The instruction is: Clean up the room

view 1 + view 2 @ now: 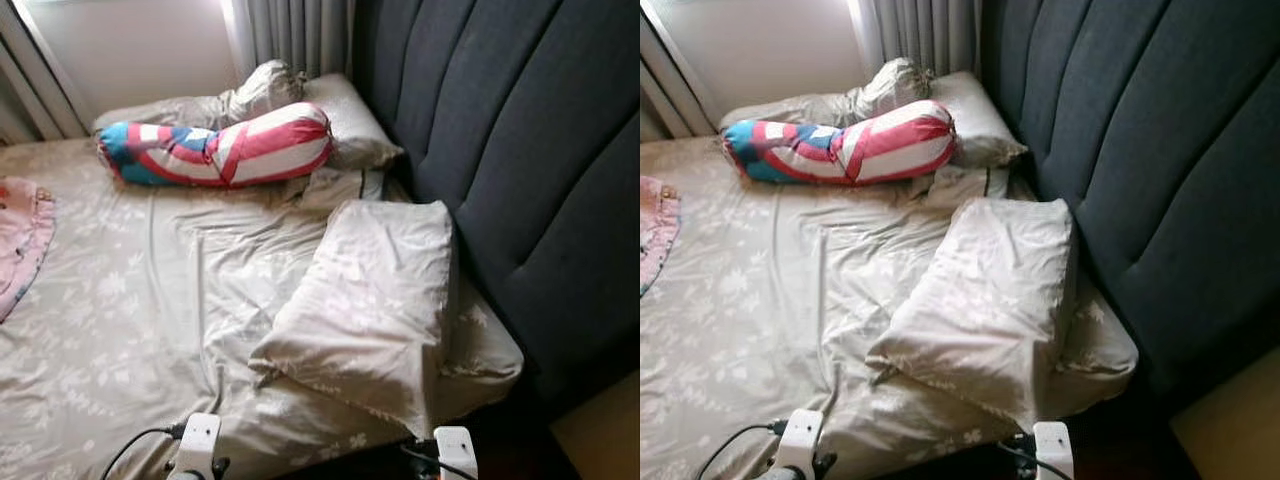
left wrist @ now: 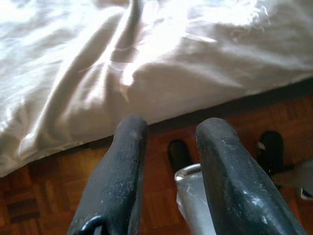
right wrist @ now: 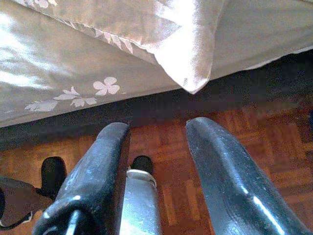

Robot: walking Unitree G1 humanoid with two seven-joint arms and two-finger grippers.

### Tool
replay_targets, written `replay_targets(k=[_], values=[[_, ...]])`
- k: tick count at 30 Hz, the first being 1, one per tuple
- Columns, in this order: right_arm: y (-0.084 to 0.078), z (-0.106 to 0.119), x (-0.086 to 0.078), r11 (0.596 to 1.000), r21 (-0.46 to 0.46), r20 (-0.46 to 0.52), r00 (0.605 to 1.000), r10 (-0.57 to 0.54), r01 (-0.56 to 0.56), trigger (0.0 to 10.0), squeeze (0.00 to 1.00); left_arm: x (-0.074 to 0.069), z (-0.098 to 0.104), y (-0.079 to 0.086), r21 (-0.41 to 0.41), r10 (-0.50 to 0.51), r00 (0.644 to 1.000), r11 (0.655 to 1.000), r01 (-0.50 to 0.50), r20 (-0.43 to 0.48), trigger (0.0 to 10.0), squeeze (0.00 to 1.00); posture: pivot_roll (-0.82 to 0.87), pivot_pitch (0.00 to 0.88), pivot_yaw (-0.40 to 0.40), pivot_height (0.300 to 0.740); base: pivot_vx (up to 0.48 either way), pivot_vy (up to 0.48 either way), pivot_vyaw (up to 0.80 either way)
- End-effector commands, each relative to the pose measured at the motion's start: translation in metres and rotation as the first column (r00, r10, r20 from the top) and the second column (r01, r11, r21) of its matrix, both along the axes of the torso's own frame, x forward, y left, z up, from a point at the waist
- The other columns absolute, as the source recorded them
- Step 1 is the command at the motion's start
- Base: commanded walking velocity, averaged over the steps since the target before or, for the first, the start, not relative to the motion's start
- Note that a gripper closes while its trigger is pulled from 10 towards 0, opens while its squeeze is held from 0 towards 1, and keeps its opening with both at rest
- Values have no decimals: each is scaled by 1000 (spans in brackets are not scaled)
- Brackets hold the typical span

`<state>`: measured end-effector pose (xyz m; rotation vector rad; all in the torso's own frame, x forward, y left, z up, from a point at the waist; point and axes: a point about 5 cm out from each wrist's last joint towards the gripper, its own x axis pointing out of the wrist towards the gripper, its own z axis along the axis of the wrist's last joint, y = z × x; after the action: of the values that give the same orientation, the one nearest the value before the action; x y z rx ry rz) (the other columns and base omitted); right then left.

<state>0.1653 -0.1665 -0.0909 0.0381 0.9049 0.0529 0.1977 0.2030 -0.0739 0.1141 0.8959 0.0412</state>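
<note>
Standing at the near edge of an unmade bed (image 1: 120, 330), both hands empty, fingers apart.

Lying near the dark headboard (image 1: 530, 180): a beige pillow (image 1: 370, 300); farther back, a striped bolster (image 1: 220, 148). Hanging over wood floor (image 2: 39, 196) beside the sheet's edge: left hand (image 2: 168, 142) and right hand (image 3: 156, 134). Peeking in at the far left: pink cloth (image 1: 20, 240).

We found no readable text, label, brand or number anywhere; the bed sheet (image 1: 120, 330) carried only a pale flower print, no lettering.
</note>
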Motion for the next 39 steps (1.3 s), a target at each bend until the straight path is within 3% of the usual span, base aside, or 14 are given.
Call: replay_targets(k=[1, 11, 31, 39], values=[[0, 0, 1, 1000, 1, 1, 1000, -3, 3, 10000, 0, -7, -3, 4, -7, 69, 997, 998, -70, -23, 10000, 0, -91, 0, -3, 740, 0, 0, 0], [-3, 1, 0, 1000, 6, 11, 1000, 4, -4, 10000, 0, -9, -5, 1, -22, 88, 996, 996, -88, -32, 10000, 0, -88, 0, -19, 740, 0, 0, 0], [-3, 2, 1, 1000, 2, 21, 999, 28, -28, 10000, 0, -7, -4, -3, -64, 28, 999, 997, -30, -30, 10000, 0, -88, 0, -25, 740, 0, 0, 0], [-4, 2, 2, 1000, 0, 21, 999, 31, -31, 10000, 0, -7, -4, -3, -68, 48, 999, 996, -50, -25, 10000, 0, -85, 0, -26, 740, 301, 0, 0]])
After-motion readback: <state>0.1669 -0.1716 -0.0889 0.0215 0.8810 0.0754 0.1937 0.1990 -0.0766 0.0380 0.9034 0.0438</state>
